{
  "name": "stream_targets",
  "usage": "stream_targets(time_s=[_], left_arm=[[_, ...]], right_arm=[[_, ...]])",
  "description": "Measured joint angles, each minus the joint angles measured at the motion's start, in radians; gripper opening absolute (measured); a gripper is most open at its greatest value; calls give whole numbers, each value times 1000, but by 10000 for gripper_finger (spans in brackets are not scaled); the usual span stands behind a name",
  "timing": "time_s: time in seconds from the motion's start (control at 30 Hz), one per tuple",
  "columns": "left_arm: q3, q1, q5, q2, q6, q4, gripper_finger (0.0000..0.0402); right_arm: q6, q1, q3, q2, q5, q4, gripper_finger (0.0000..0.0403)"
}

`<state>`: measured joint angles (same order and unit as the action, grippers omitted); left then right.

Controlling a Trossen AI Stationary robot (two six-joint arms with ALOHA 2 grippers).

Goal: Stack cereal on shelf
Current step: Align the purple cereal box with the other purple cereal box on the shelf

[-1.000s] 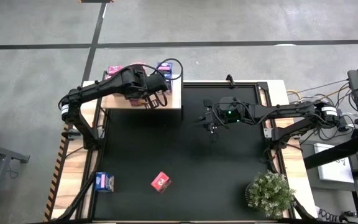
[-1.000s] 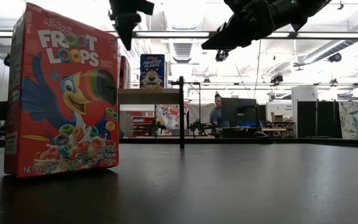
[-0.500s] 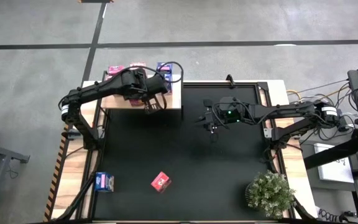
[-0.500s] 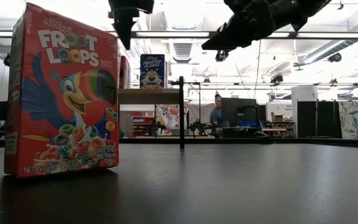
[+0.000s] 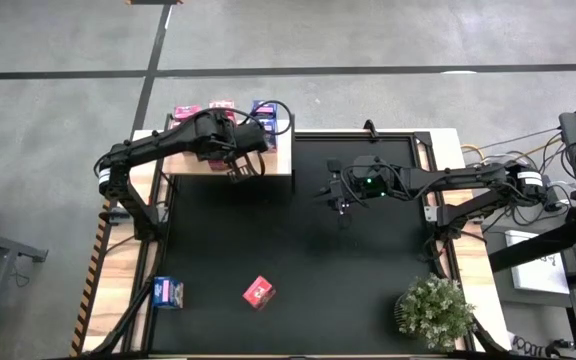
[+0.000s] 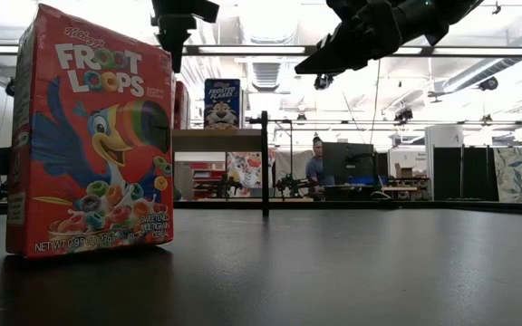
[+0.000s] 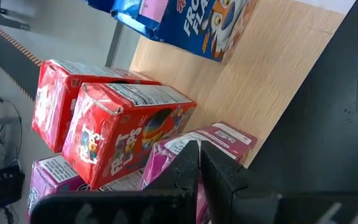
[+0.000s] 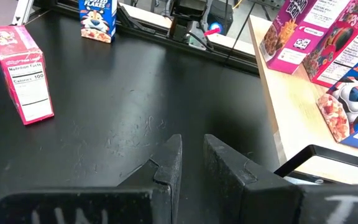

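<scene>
In the high view's upper left, the left claw hangs clenched and empty over the front edge of the pale shelf, where several cereal boxes stand. The right claw hovers mid-frame over the black worktop, fingers narrowly parted, gripping nothing. Two more boxes sit lower left

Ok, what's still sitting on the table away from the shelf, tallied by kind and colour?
Red cereal box: 1
Blue cereal box: 1
Potted plant: 1
Total: 3
What stands on the shelf is partly hidden, so it is left out.
</scene>
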<state>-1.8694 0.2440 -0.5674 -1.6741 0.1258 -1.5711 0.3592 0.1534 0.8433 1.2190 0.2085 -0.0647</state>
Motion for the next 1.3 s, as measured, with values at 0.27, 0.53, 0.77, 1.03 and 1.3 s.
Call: stream_targets(time_s=[0.27,0.53,0.77,1.03,1.3], left_arm=[[0,0,0,0,8,0,0],[0,1,-1,0,15,0,0],[0,1,-19,0,15,0,0],[0,1,-19,0,15,0,0],[0,1,-20,0,16,0,0]], right_arm=[[0,0,0,0,0,0,59],[0,0,0,0,0,1,59],[0,0,0,0,0,1,59],[0,0,0,0,0,2,59],[0,0,0,0,0,6,59]])
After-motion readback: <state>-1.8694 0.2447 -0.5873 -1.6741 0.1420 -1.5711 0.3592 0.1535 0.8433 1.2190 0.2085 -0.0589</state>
